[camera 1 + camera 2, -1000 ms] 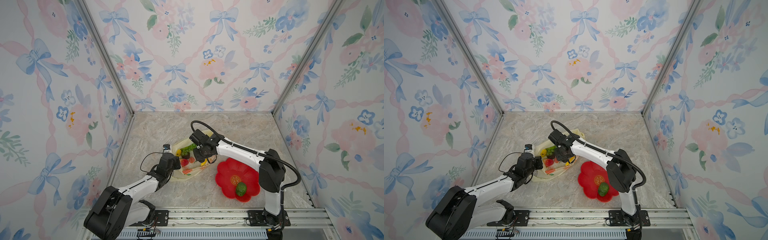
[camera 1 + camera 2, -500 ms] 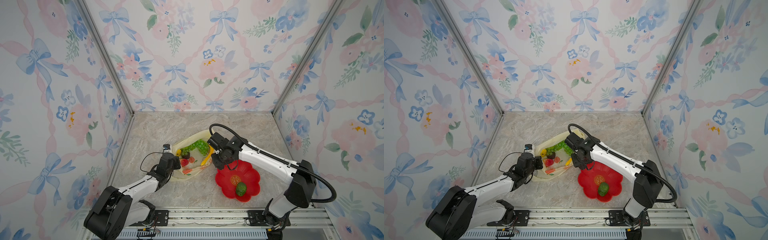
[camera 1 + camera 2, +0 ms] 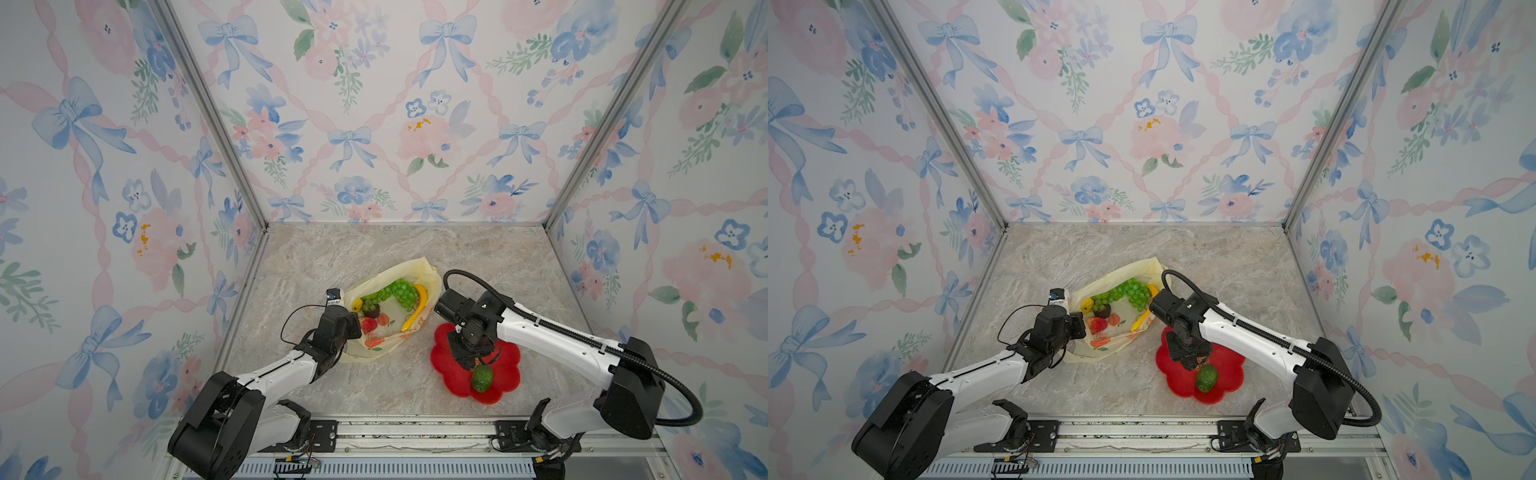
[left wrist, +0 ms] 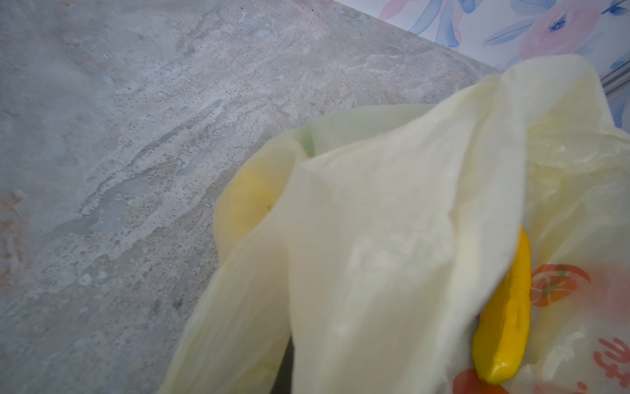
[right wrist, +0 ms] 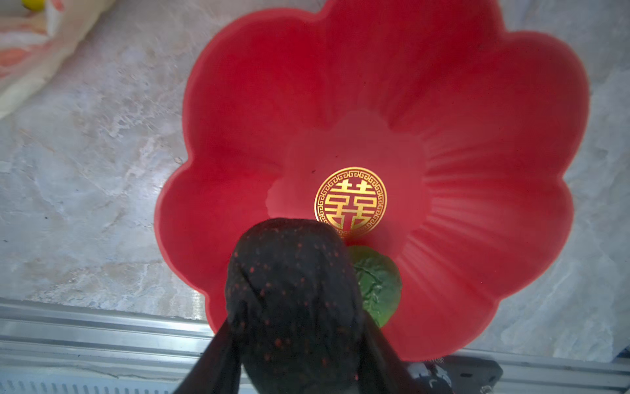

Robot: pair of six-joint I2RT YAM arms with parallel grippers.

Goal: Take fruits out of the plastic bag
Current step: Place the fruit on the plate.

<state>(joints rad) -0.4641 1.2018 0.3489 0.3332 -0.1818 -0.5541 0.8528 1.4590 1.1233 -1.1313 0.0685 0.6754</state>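
While pinching a dark speckled fruit (image 5: 293, 290), red-dotted, between clenched right fingers (image 5: 211, 365), hovers over red plate (image 5: 477, 136), at 4 o'clock from bag (image 3: 430, 276) near middle of counter (image 3: 374, 249). Grasps bag rim at its 8 o'clock with left fingers (image 3: 354, 325) shut tight on plastic; gets draped plastic and end of banana (image 4: 504, 324) in left wrist view, fingers hidden there. Shows, through bag's open mouth, grapes (image 3: 397, 293) at 12 o'clock, banana at 3, lemon (image 3: 356, 304) and avocado (image 3: 371, 308) side by side at 10, strawberry (image 3: 368, 324) at 8, just beside left fingers. Has one bumpy green fruit (image 3: 482, 378) lying on plate toward its 6 o'clock rim, just beside speckled fruit in right wrist view.
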